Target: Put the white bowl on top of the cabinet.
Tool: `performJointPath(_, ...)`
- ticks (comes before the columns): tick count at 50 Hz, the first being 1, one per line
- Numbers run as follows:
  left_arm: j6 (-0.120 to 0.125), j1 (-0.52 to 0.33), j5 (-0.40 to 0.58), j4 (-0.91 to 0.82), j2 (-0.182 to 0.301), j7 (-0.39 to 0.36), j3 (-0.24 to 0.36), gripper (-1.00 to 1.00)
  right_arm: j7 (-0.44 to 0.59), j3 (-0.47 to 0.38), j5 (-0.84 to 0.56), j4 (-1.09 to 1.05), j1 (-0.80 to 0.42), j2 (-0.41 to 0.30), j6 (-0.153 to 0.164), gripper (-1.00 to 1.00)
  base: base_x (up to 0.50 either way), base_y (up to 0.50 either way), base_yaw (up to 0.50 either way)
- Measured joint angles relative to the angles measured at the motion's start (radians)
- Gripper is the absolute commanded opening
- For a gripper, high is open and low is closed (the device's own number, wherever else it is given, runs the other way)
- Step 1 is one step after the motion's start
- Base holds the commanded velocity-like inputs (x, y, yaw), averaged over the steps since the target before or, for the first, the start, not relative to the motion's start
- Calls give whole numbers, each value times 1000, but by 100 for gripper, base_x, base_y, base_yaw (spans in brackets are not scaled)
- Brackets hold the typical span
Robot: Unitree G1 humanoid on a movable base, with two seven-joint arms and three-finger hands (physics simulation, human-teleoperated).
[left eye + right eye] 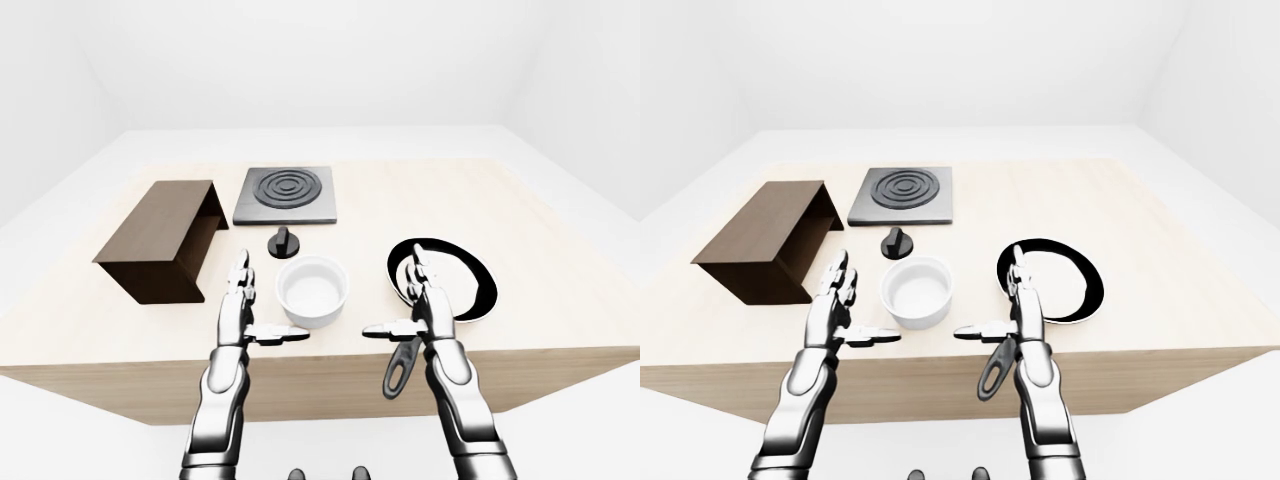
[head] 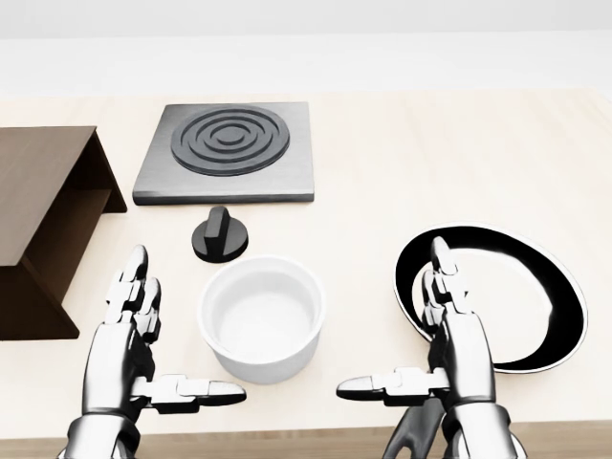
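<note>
Head view, items by size. Table (image 2: 459,143): pale wood top, carrying everything listed; its near edge runs along the bottom of the view.

Cabinet (image 1: 160,240): dark brown box at the left, open on the side facing the bowl, flat top bare. The head view cuts it off at the left edge.

Hotplate (image 2: 228,151): grey square slab with raised dark rings, at the far side of the table, right of the cabinet.

Frying pan (image 2: 497,296): black rim, white inside, at the right. The right hand covers its left rim, and its dark handle (image 1: 400,368) reaches over the table's near edge, partly behind the right forearm.

White bowl (image 2: 262,317): upright and empty, on the table between the two hands, touching neither, near the table's near edge and well apart from the cabinet.

Left hand (image 2: 143,335): fingers straight and spread, thumb pointing toward the bowl, holding nothing, between cabinet and bowl.

Right hand (image 2: 449,330): likewise open and empty, thumb pointing left at the bowl.

Knob (image 2: 221,235): small black dial, just beyond the bowl, between it and the hotplate.
</note>
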Motion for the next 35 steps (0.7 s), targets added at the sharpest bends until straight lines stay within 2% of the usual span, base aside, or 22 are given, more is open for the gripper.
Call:
performJointPath(6, 4, 1, -6, -5, 5, -11, 11, 100, 1, -9, -5, 14, -8, -5, -1, 100, 0, 0, 0)
performJointPath(13, 9, 8, -9, -19, 8, -19, 17, 100, -12, -10, -21, 26, -10, -6, -21, 100, 0, 0, 0)
performJointPath(35, 5, 1, -11, -5, 12, -26, 24, 100, -36, -6, -59, 58, -18, -7, -53, 100, 0, 0, 0)
